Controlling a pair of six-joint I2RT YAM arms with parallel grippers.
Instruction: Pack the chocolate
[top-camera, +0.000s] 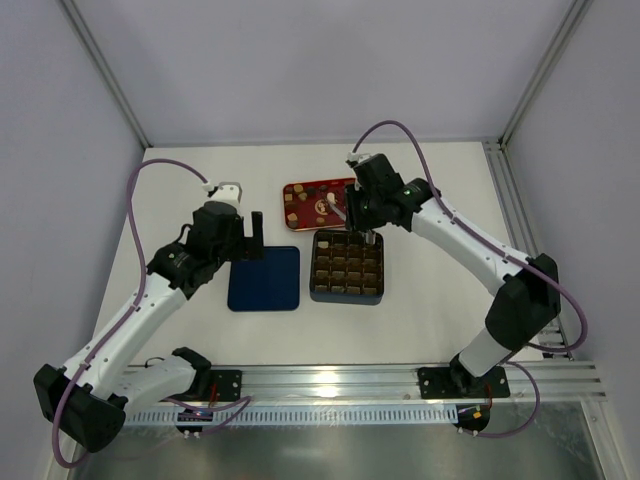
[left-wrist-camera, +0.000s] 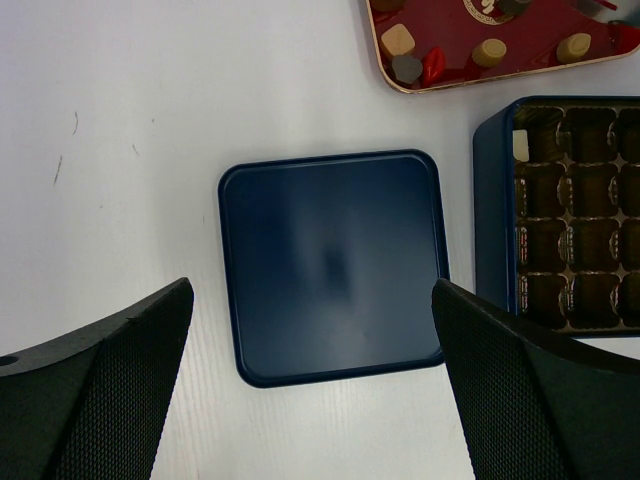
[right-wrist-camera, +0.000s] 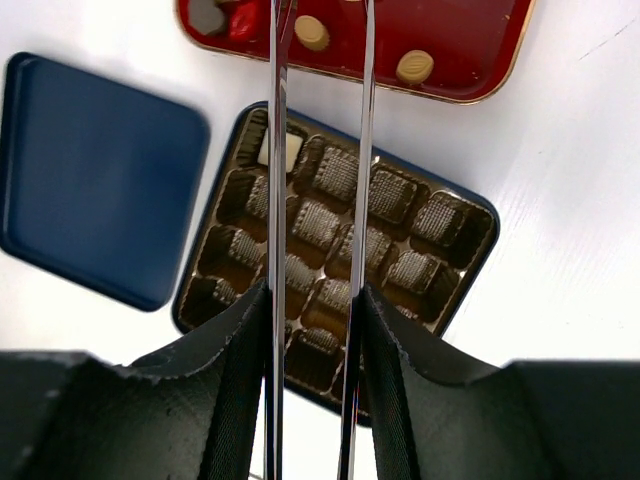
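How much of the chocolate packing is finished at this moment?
Done: one whitish chocolate sits in a corner cell of the box. In hand: the right gripper holds tweezers above the box. Left: several pieces lie on the red tray; other cells look empty.

Chocolate (top-camera: 291, 198): small bite-size pieces, lying loose and apart from one another on the floor of the red tray (left-wrist-camera: 450, 28). Observed there: a tan square piece (left-wrist-camera: 398, 40) near one corner, flat side up; a darker piece (left-wrist-camera: 407, 68) just beside it; two tan round pieces (left-wrist-camera: 489, 52) further along the same edge, each lying flat. One whitish square piece (right-wrist-camera: 290, 150) sits apart from the rest, in a corner cell of the gridded box (right-wrist-camera: 440, 220), on the side nearest the tray. All appear whole.
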